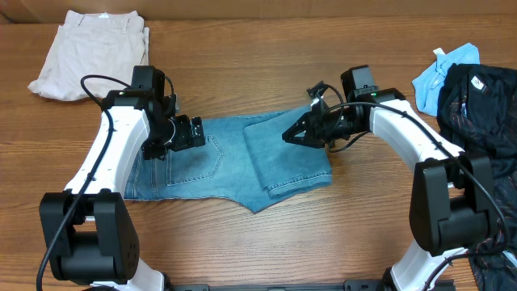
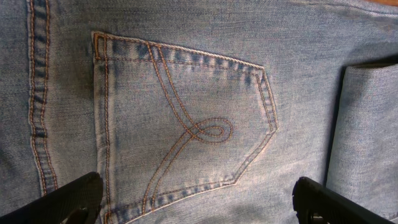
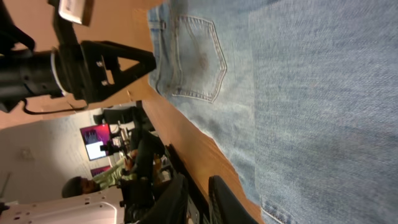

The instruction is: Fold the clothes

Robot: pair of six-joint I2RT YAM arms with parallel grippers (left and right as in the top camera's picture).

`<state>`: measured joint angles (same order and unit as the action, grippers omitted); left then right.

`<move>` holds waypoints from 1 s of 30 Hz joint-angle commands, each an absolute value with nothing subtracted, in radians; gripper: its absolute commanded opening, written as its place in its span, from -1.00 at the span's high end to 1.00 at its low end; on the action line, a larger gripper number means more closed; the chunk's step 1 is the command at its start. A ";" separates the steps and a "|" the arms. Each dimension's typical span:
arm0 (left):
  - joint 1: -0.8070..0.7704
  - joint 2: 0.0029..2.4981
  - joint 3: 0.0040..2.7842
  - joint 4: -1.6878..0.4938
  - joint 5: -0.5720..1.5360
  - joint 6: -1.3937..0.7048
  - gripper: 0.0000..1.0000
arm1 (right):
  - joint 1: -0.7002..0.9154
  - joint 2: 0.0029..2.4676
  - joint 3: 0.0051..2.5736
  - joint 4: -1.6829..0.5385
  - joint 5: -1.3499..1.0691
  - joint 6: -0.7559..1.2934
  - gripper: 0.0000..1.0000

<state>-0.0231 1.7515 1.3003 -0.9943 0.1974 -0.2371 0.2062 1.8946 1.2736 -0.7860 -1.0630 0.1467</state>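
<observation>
The light-blue denim jeans (image 1: 218, 158) lie flat in the middle of the table, with the legs folded over onto the right half. My left gripper (image 1: 196, 132) is open and hovers low over the seat. In the left wrist view its fingers (image 2: 199, 202) straddle a stitched back pocket (image 2: 180, 118). My right gripper (image 1: 287, 136) is over the folded legs, pointing left. In the right wrist view its fingers (image 3: 200, 196) are close together with no cloth between them, beside the denim (image 3: 298, 93).
Cream-beige trousers (image 1: 93, 52) lie at the back left. Black garments (image 1: 481, 105) with a small bright-blue cloth (image 1: 444, 73) lie at the right edge. The left arm (image 3: 93, 59) shows in the right wrist view. Bare wood surrounds the jeans.
</observation>
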 commanded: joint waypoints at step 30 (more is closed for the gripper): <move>-0.026 1.746 1.295 -0.991 0.175 -0.239 -1.00 | 0.352 1.936 1.449 -0.873 -0.593 0.208 0.46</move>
<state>-0.0231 1.7515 1.3003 -0.9909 0.1967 -0.2371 0.3599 2.0895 1.3460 -0.7757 -0.8383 0.2596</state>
